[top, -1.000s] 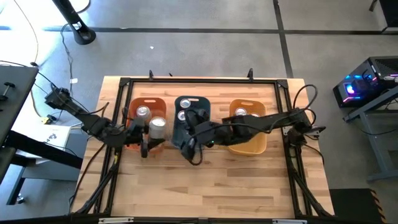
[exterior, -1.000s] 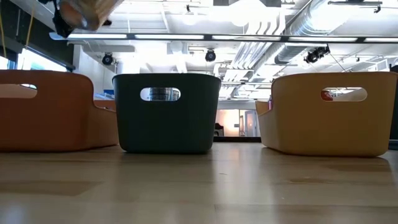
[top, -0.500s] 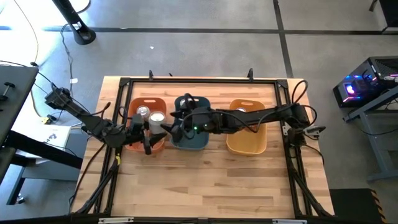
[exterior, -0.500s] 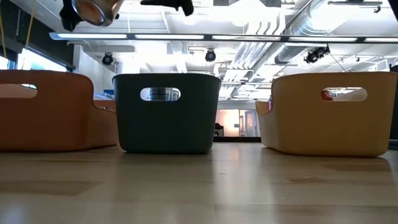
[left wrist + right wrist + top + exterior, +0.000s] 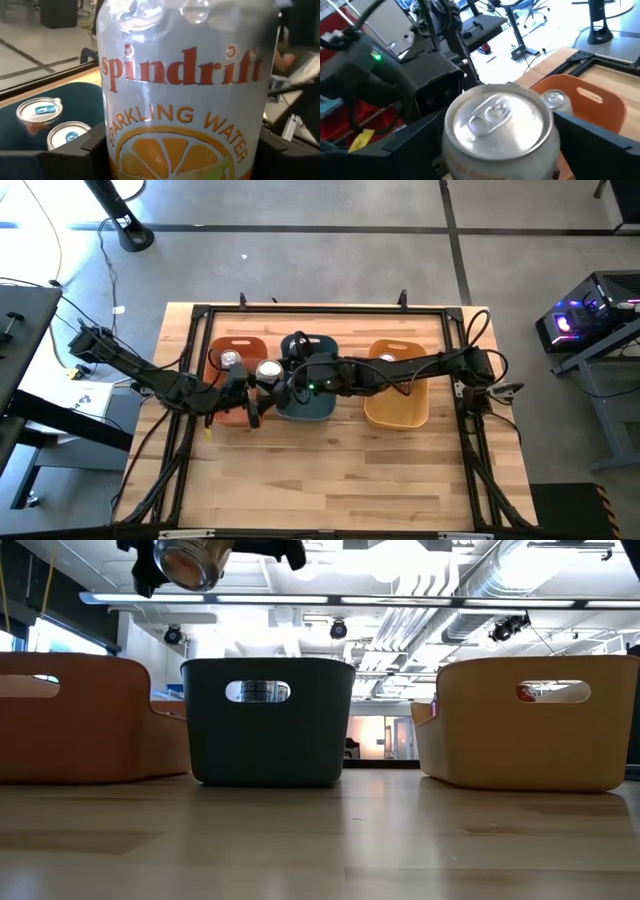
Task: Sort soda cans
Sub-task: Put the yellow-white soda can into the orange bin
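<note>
My left gripper [image 5: 260,380] is shut on a silver soda can [image 5: 268,371] with an orange "spindrift" label [image 5: 182,75], high above the gap between the orange bin [image 5: 226,344] and the blue-grey bin [image 5: 310,410]. My right gripper [image 5: 283,383] reaches in from the right. Its open fingers stand on either side of the can's top end [image 5: 495,117]. One can [image 5: 231,360] stands in the orange bin. Two cans [image 5: 39,109] [image 5: 67,135] stand in the blue-grey bin. My left gripper pinches the can's lower body [image 5: 117,150] between its two fingers [image 5: 95,152], one on each side. It comes roughly level from the table's left. The can is about upright, top up, lifted clear of the bins. My right gripper: I cannot tell whether its fingers [image 5: 592,137] touch the can.
The yellow bin [image 5: 396,413] stands right of the blue-grey one, under the right arm. In the low view the three bins [image 5: 90,720] [image 5: 265,740] [image 5: 525,735] stand in a row across the table, with bare wood in front of them. A black frame [image 5: 300,310] rims the table.
My left gripper has carried the can from over the orange bin toward the table's right, up to my right gripper. My right gripper has gone from the blue-grey bin's near side toward the far left, to the can.
</note>
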`<control>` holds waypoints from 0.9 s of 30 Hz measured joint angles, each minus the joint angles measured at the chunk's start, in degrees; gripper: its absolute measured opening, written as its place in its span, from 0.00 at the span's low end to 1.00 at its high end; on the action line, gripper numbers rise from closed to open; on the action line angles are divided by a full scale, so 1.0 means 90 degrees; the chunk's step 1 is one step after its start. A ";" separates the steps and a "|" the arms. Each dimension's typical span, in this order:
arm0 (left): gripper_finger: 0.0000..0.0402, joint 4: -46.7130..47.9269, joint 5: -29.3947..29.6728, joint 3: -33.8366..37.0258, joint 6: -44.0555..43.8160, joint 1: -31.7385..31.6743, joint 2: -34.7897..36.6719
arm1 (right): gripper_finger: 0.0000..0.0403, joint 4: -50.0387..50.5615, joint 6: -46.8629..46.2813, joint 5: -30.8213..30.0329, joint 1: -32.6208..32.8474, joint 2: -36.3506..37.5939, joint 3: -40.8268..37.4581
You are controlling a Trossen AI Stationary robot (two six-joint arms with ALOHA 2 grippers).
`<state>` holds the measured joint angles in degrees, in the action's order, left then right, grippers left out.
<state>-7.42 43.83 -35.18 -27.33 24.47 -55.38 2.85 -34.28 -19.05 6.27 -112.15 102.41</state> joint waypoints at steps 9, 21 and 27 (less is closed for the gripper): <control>0.70 -0.0191 0.0091 0.0000 0.0077 -0.0074 -0.0011 | 0.69 -0.0078 0.0051 -0.0701 0.0149 -0.0009 0.0000; 0.80 0.0004 -0.0325 -0.0017 0.0697 -0.0240 0.0073 | 0.69 0.0294 0.0379 -0.0645 0.0142 0.0217 0.0000; 0.89 0.1057 -0.0718 -0.0072 0.0609 -0.0224 0.0374 | 0.69 0.0976 0.0667 -0.0941 0.0085 0.0685 -0.0005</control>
<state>2.09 37.37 -35.83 -21.85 22.46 -52.02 11.63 -28.28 -27.52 7.04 -105.98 102.37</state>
